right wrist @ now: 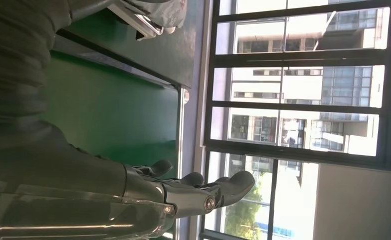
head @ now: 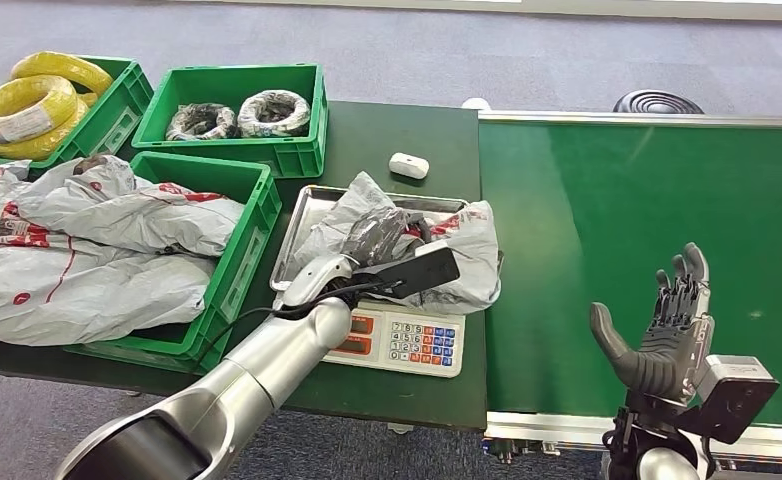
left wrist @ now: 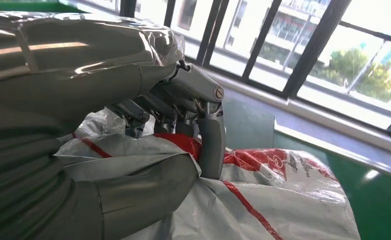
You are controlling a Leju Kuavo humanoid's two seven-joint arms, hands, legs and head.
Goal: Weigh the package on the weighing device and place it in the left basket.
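Package (head: 462, 245) — crumpled grey plastic (red print) — under left hand (head: 372, 240).

The weighing device (head: 407, 340) sits at the front of the bench (head: 387, 140), its tray (head: 307, 215) behind the keypad. The package (head: 462, 250) lies on the tray, with the left hand (head: 372, 240) gripping it. Left of the scale stands the left basket (head: 242, 250), with bags (head: 97, 240) in it. Behind it stand two more baskets (head: 297, 155) (head: 117, 110). Right of the bench runs a conveyor (head: 647, 250), over which the right hand (head: 667, 330) hangs.
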